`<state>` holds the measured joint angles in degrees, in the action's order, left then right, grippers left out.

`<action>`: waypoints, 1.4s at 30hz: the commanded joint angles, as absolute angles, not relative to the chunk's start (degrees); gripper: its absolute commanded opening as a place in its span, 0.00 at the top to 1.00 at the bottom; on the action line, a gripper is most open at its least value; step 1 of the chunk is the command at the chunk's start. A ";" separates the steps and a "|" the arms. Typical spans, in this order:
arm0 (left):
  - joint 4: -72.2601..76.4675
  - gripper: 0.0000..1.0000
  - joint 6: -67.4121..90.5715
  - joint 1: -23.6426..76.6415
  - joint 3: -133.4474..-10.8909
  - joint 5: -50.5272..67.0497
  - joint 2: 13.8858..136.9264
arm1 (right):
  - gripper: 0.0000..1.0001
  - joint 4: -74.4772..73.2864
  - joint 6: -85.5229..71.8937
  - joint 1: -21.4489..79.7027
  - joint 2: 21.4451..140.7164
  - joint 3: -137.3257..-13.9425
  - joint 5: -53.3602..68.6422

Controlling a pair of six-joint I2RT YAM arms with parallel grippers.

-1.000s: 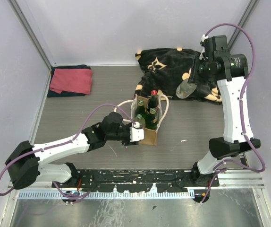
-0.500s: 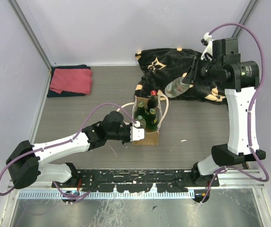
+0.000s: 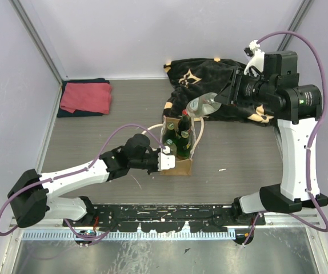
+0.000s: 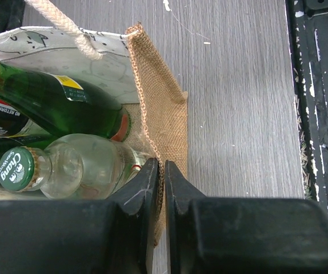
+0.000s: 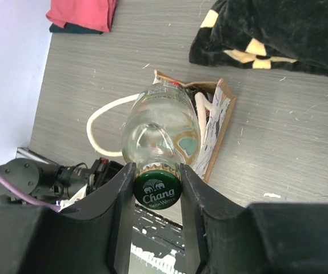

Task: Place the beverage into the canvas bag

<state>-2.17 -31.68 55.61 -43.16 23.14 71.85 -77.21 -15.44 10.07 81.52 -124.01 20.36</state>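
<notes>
The tan canvas bag (image 3: 178, 162) stands upright mid-table with cream handles and holds several bottles, green and clear. My left gripper (image 3: 165, 159) is shut on the bag's near wall (image 4: 163, 123), the rim pinched between the fingers. My right gripper (image 3: 228, 96) is shut on the green-capped neck of a clear Chang bottle (image 3: 203, 105), held in the air above the bag's far right side, base toward the bag. In the right wrist view the bottle (image 5: 161, 125) hangs over the bag's opening (image 5: 215, 114), cap (image 5: 158, 192) between the fingers.
A black blanket with tan patterns (image 3: 210, 80) lies behind the bag. A folded red towel on a dark cloth (image 3: 86, 97) sits at the back left. The bag's loose cream handle (image 3: 150, 127) loops out to the left. A black rail (image 3: 170, 214) runs along the near edge.
My right gripper has carried the clear bottle left and up from above the blanket to above the bag, tilting it. The left gripper and the bag have stayed put.
</notes>
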 commanded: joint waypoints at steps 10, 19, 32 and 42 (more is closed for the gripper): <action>-6.03 0.84 -31.03 56.53 -46.56 26.63 74.80 | 0.99 -68.44 -16.91 24.58 81.97 -122.79 15.82; -6.74 0.85 -31.07 56.51 -46.80 26.67 74.75 | 0.99 -72.51 -15.71 31.98 83.68 -118.95 9.53; -7.63 0.90 -30.53 56.56 -48.85 26.64 75.33 | 0.99 -69.16 -16.17 35.40 81.50 -107.08 5.71; -8.79 0.93 -30.30 56.54 -50.33 26.72 75.68 | 0.99 -70.36 -16.87 36.15 79.32 -105.32 4.66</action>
<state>-7.60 -31.42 55.72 -48.47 23.70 75.29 -73.34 -16.45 35.42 82.02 -105.06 5.91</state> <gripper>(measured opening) 0.081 0.380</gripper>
